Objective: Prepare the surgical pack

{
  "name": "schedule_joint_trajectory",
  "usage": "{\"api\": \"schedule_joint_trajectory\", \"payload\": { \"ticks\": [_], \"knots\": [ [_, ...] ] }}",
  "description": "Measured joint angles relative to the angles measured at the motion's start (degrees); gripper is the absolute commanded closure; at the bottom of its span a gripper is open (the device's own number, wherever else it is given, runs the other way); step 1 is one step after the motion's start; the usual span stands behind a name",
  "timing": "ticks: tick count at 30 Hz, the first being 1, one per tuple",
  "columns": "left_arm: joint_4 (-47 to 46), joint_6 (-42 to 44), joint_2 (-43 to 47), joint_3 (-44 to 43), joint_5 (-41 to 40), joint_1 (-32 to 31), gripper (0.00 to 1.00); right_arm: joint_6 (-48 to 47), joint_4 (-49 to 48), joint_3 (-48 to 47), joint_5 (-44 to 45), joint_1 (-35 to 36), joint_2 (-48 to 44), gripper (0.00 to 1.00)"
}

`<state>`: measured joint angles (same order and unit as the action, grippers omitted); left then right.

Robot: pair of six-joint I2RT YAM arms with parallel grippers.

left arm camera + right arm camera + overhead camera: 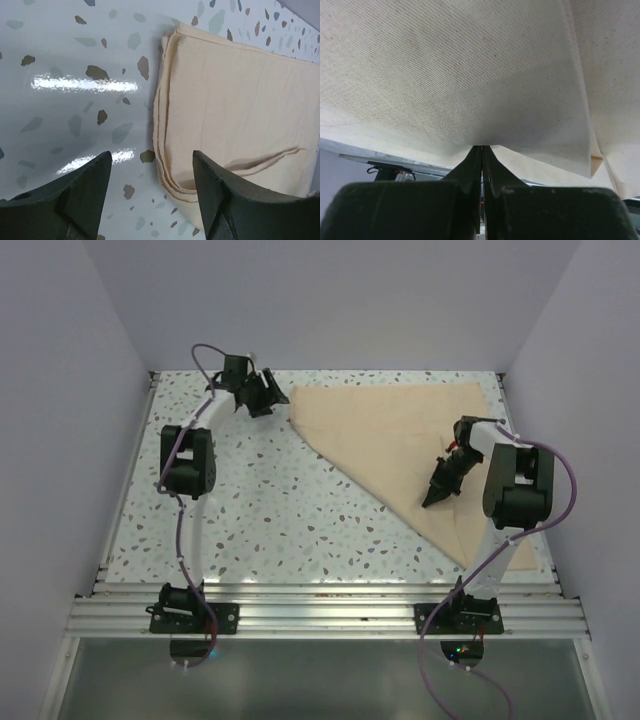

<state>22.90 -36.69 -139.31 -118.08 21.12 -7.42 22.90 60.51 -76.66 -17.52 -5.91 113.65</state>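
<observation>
Your left gripper stands with its jaws well apart and nothing between them. It hangs over the far left part of the table, just beside the left corner of the cloth. Your right gripper has its jaws pressed together, pinched on a fold of the cloth, which puckers toward the fingertips in the right wrist view.

Cloth: it is folded into a rough triangle on the far right part of the table. One edge lies along the table's far edge and one runs near the right edge. The long edge slants from the left corner down to a point near the right arm's base. At the left corner, the left wrist view shows several stacked layers with slightly stepped edges. A shallow wrinkle lies close to the right finger.

Room: open speckled tabletop runs from the slanted edge to the left side and down to the rail. Pale walls close in the left, far and right sides. The left gripper is near the far wall.
</observation>
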Motion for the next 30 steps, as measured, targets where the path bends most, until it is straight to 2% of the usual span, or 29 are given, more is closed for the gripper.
{"api": "schedule_joint_trajectory", "payload": {
  "ticks": [6, 11, 18, 24, 30],
  "knots": [
    [-3.4, 0.3, -5.7, -4.0, 1.0, -0.2, 0.3, -0.6, 0.0, 0.0, 0.0, 0.0, 0.0, 1.0],
    [-4.9, -0.3, -7.0, -5.4, 0.3, -1.1, 0.34, -1.0, 0.0, 0.0, 0.0, 0.0, 0.0, 1.0],
    [-4.5, -5.6, -7.0, -4.8, -0.4, -2.8, 0.39, -1.0, -0.4, 0.0, -0.2, 0.0, 0.0, 1.0],
    [-9.4, -4.9, -4.0, 0.8, -3.0, -3.9, 0.31, -1.2, -0.7, 0.0, -0.6, 0.0, 0.0, 1.0],
    [-14.9, 0.9, -4.4, 0.2, -6.9, -3.5, 0.3, -1.5, -0.8, -0.2, -1.6, 0.0, 0.0, 1.0]
  ]
}}
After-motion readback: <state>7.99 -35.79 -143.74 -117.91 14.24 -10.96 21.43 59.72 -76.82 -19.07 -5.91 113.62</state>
